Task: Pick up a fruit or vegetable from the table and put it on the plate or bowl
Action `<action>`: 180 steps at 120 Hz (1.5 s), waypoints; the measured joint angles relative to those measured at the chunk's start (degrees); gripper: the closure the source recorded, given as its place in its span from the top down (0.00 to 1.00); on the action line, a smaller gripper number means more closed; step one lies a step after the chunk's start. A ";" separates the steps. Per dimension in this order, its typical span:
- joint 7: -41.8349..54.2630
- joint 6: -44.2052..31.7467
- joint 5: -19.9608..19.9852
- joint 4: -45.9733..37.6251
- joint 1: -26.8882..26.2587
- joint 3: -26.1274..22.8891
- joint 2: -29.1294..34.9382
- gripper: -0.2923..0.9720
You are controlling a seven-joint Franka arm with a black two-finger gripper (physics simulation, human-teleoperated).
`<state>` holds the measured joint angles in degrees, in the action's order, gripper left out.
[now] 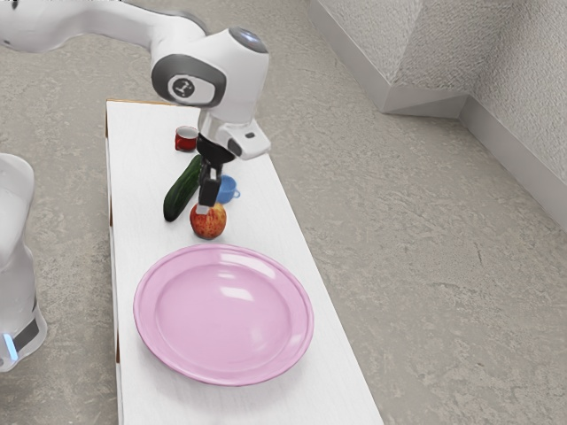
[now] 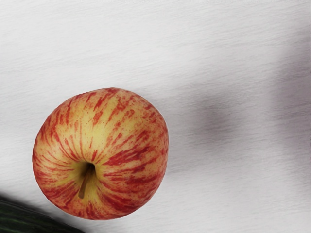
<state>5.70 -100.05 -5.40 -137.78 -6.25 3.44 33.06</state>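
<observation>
the gripper hung right at the crown of the red-and-yellow apple, which sat on the white table between the cucumber and the small blue cup. whether the gripper was apart or already closed on the fruit could not be told. in the wrist view the apple lay stem-up just under the hand.

it looked firm, fairly light and waxy-smooth, likely to roll or squirt out of a shallow pinch. the widest girth, below the shoulder, seemed the safest place to grip.

the cucumber lay just beside the apple and the cup just behind, so room at its sides was tight. the pink plate lay near, with bare table between. the table's edge on the exterior view's right ran near the cup. a red cup stood well apart.
</observation>
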 joint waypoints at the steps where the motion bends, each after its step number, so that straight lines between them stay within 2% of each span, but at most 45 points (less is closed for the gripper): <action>1: -0.02 -0.25 0.03 -0.15 0.03 -0.03 0.15 0.75; 17: -0.24 -5.39 1.02 -0.94 0.10 1.26 0.45 0.75; 24: -0.33 -7.19 1.22 -0.94 -0.76 3.89 -1.34 0.75; 31: -0.39 -8.61 1.18 -0.94 -3.71 8.46 -2.91 0.75; 44: -0.49 -10.31 1.08 -0.90 -7.56 14.03 -4.57 0.75; 53: -0.52 -10.75 1.04 -0.92 -9.05 16.21 -5.40 0.75; 146: -0.68 -7.86 1.53 -1.02 -11.40 20.42 -8.71 0.75; 180: -0.86 -8.13 1.58 -1.02 -15.11 24.18 -9.62 0.75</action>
<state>4.85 -108.19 -3.82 -138.80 -21.37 27.61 23.44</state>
